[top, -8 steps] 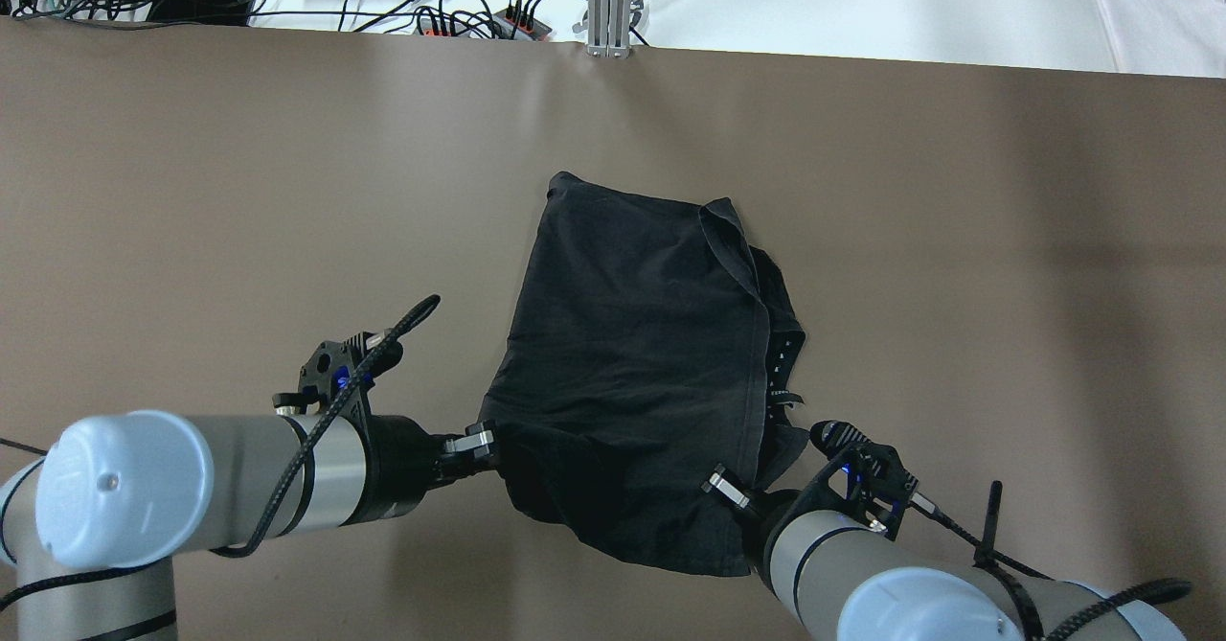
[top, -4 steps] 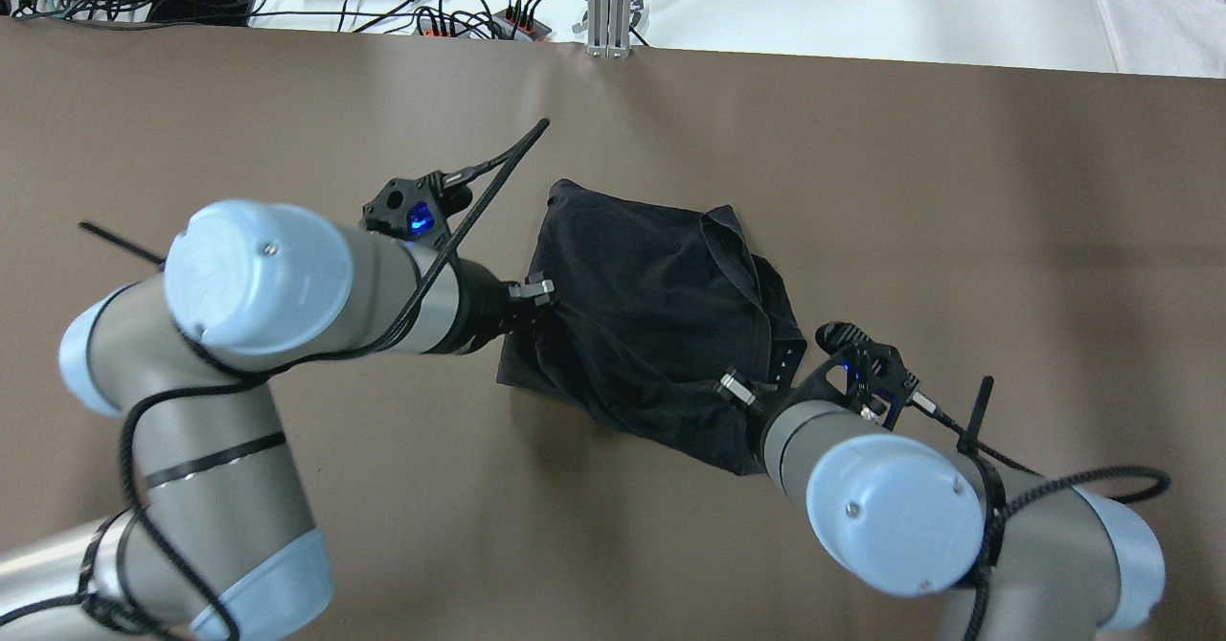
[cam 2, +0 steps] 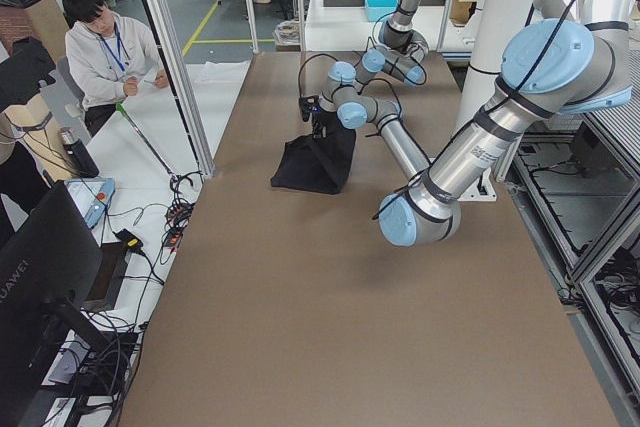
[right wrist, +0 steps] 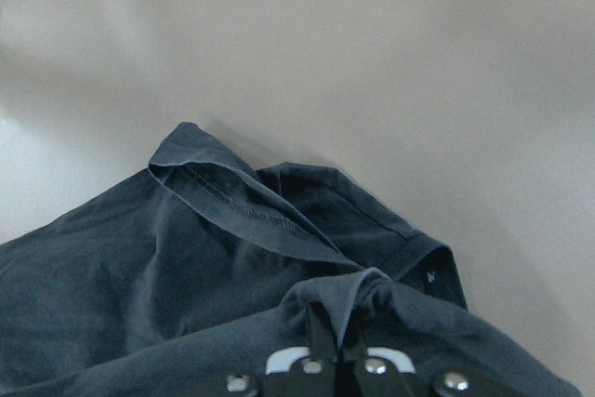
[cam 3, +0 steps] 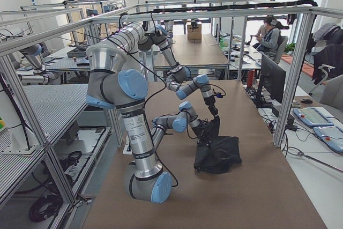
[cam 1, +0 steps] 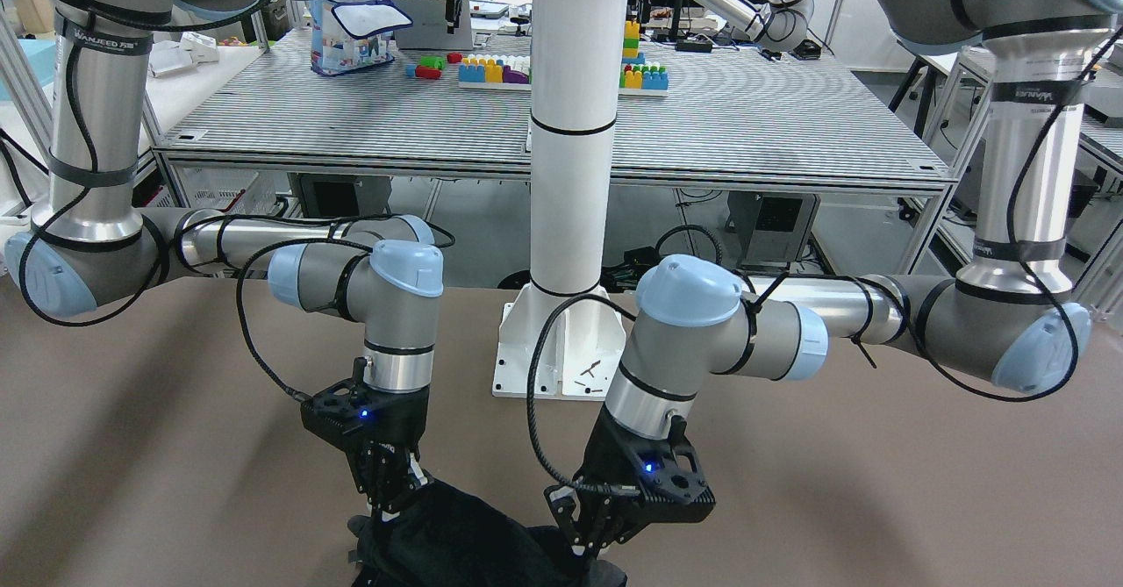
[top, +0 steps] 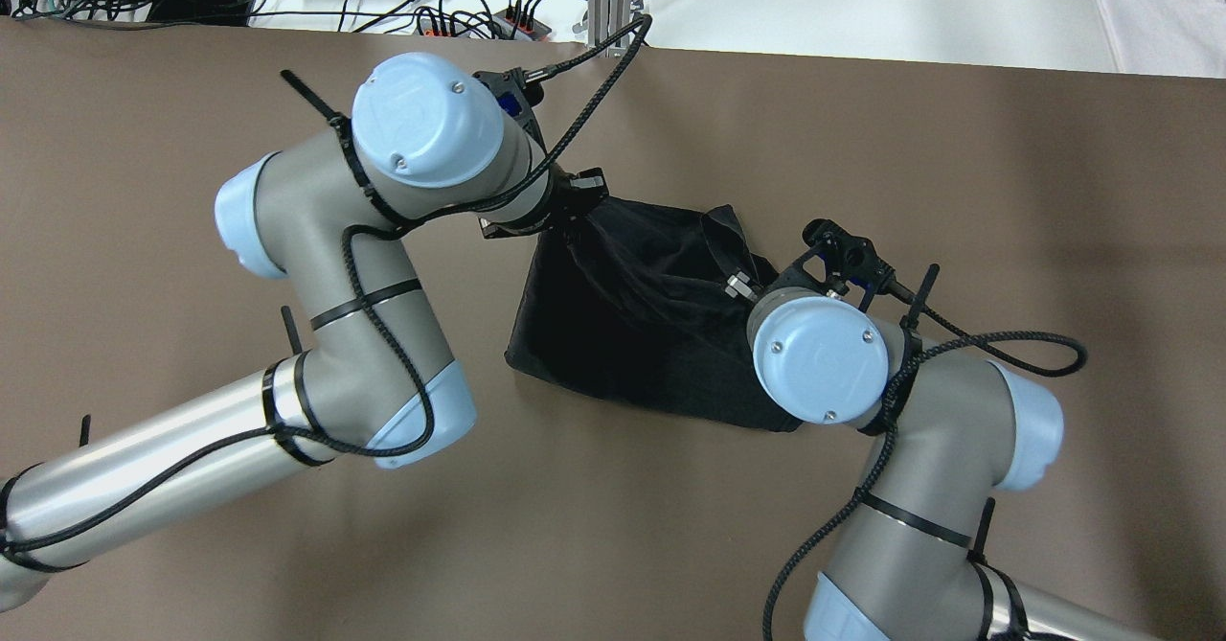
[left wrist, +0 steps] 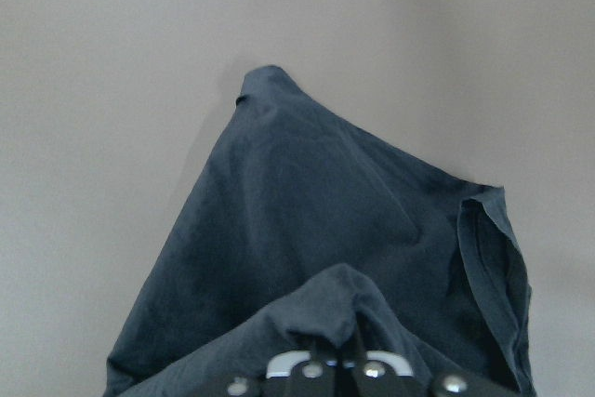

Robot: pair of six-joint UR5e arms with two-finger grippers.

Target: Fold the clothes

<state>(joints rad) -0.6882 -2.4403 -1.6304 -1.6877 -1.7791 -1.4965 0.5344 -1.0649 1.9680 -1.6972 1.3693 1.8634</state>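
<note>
Swung forward over the past second, the left gripper [top: 575, 202] and right gripper [top: 737, 286] each clamp a corner of the black clothes [top: 632, 334], drawing the near hem over the far half, mid-way across the brown table [top: 958, 239]. First fold looks nearly laid; release and further folds remain. The right arm [cam 1: 88, 113] is labelled "WANJEED", a monitor [cam 2: 40, 267] "HUAWEI".
</note>
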